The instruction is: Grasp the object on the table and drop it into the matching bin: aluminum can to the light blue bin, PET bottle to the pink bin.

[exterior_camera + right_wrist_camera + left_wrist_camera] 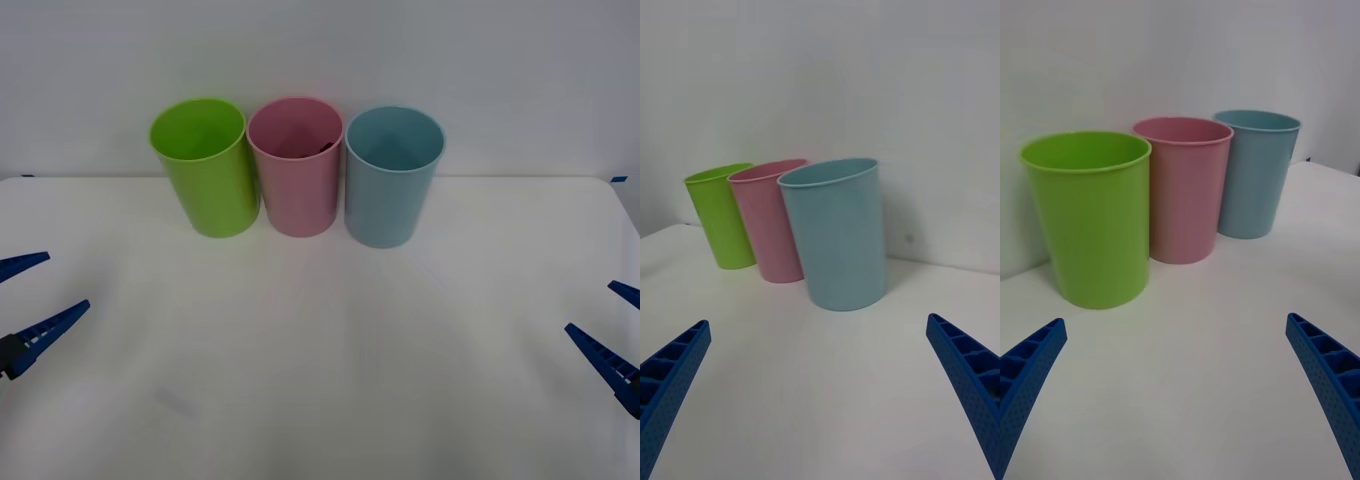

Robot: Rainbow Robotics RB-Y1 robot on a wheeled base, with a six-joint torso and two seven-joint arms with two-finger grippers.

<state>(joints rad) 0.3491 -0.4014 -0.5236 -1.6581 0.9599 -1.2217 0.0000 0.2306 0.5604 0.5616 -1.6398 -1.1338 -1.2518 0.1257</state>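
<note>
1. 3 cups stand in a row at the far side of the table (320, 380): green cup (203, 165), pink bin (297, 165), blue bin (391, 175), close together so each is an easy drop target.
2. A dark shape shows inside the pink bin's rim, likely the bottle (326, 147); the task looks done.
3. Left gripper (28, 292) and right gripper (608, 320) are over the table's left and right edges, fingers spread and holding nothing, the left still moving away, the right still.
</note>
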